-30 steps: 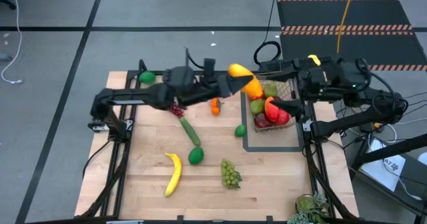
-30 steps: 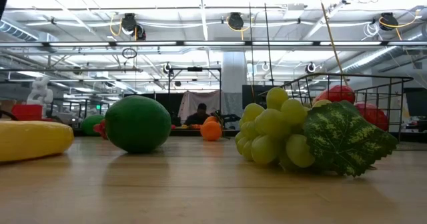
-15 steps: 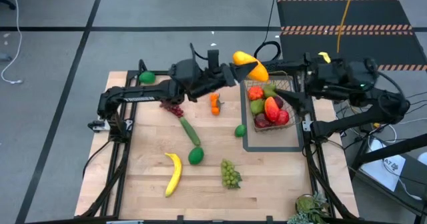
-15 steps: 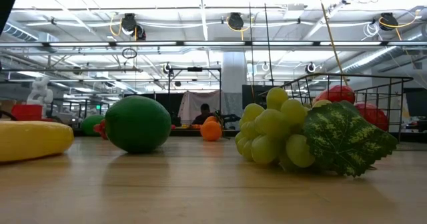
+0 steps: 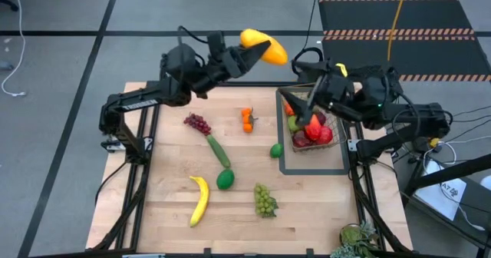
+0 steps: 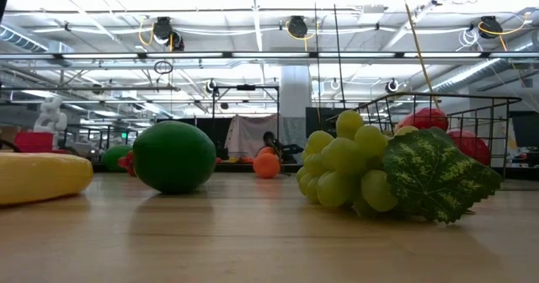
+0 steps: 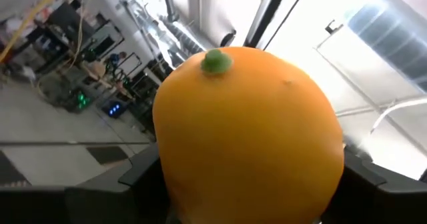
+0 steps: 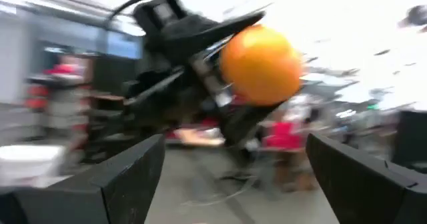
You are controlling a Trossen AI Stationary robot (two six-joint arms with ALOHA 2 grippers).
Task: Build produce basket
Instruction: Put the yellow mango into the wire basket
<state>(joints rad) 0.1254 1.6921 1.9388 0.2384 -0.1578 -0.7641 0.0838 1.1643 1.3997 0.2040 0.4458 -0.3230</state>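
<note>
Above the table, left fingers clamp the mango.

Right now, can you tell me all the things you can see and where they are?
mango: one, yellow-orange, held up past the table's far edge
basket: one, dark wire, right side, holding red and green fruit
purple grapes: one bunch, left of middle
cucumber: one, green, middle
small orange fruit: orange, middle far
limes: two, green, middle
banana: one, yellow, near left
green grapes: one bunch, near middle
left hand: gripping mango
right hand: open, over basket
</note>
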